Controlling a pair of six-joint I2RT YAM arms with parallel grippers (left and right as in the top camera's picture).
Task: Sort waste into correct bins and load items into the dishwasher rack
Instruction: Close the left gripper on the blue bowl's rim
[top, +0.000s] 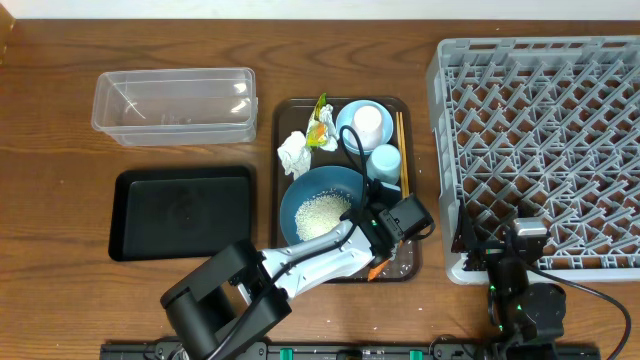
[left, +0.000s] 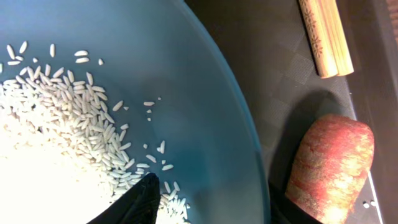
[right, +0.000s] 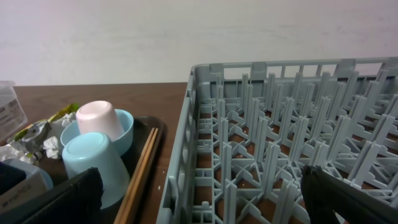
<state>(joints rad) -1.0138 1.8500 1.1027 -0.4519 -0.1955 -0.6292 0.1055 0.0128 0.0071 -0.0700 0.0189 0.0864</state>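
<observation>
The large dark-blue bowl holds loose white rice and sits on the brown serving tray. My left gripper straddles the bowl's right rim. One finger is inside among the grains and the other is outside by the orange carrot, with a gap still showing, so it is open. My right gripper is wide open and empty at the left wall of the grey dishwasher rack. The chopsticks, pale-blue cup, white cup, tissue and wrapper lie on the serving tray.
The clear tub stands at the back left with the black tray in front of it. The white cup sits upside down in the small light-blue bowl. The rack's wall stands close beside the serving tray's right edge.
</observation>
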